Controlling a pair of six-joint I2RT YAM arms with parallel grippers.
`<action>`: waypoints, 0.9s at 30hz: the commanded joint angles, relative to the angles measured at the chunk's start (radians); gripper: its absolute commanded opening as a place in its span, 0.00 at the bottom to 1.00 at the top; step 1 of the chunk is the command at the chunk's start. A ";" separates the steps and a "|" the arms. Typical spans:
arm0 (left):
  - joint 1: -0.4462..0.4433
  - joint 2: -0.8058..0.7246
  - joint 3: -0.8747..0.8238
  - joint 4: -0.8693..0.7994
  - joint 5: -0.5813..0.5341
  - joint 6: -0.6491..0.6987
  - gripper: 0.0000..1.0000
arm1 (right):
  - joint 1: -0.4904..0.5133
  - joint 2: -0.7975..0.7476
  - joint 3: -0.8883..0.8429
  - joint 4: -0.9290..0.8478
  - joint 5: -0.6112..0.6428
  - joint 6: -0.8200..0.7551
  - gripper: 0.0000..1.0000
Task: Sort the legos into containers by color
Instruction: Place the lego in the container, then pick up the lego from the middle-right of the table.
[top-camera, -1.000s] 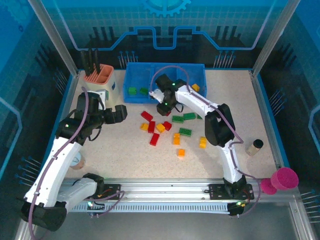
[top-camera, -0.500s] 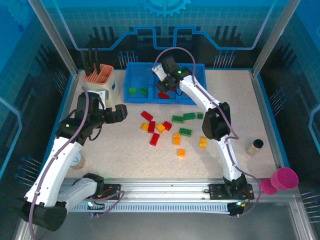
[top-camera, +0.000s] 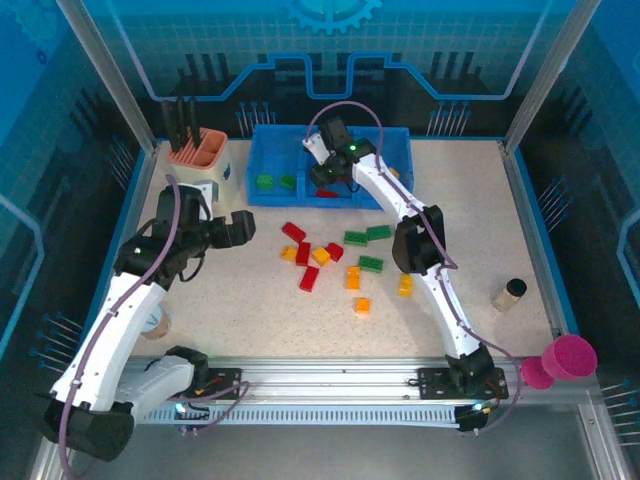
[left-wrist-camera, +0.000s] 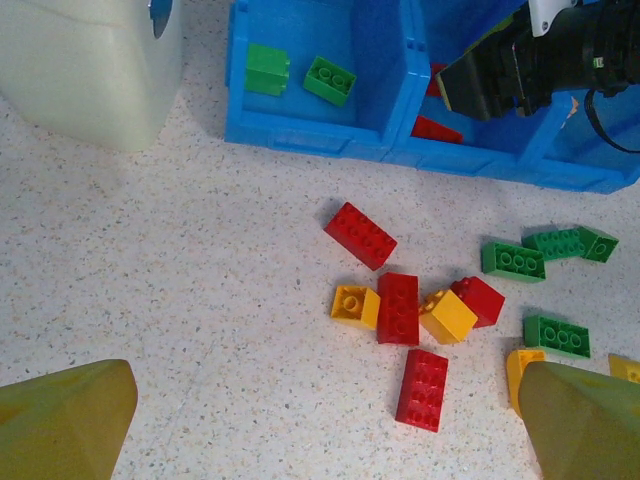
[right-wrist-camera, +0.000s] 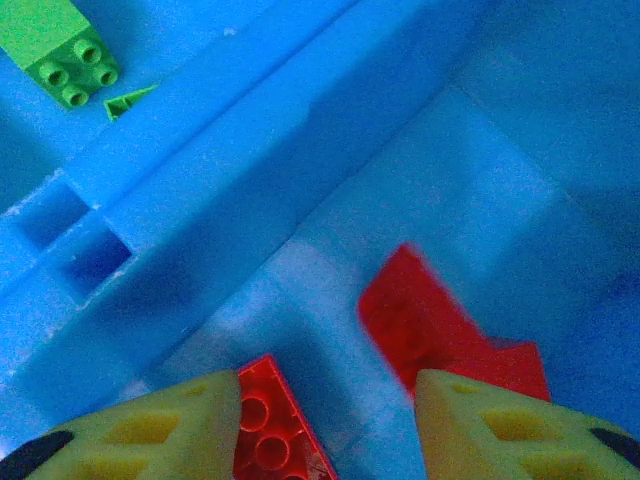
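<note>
Release, as I judge it: right gripper (right-wrist-camera: 325, 400) hangs over the middle compartment of the low blue plastic tray (top-camera: 398, 141), its yellow fingers parted, clamping nothing; a blurred red studded brick (right-wrist-camera: 430, 320) lies just beyond them inside that compartment; two green bricks (left-wrist-camera: 300, 75) sit in the left one. Loose plastic bricks (top-camera: 335, 258) in three colours lie near of the tray; left gripper (top-camera: 240, 226), jaws wide apart, hovers just left of them and is the nearer arm; the closest red brick (left-wrist-camera: 360, 235) lies diagonally; the beige holder (top-camera: 203, 165) stands clear at far left.

No legible text or labels
</note>
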 joint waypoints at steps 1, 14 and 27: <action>0.011 0.010 0.001 0.030 0.034 -0.007 0.99 | -0.009 -0.039 -0.016 -0.003 -0.014 -0.013 0.51; 0.014 -0.006 0.027 0.011 0.001 0.039 0.99 | 0.010 -0.618 -0.687 -0.037 0.142 0.223 0.64; 0.025 -0.016 0.004 0.041 0.068 0.116 0.99 | -0.089 -1.195 -1.541 0.008 0.142 0.787 0.77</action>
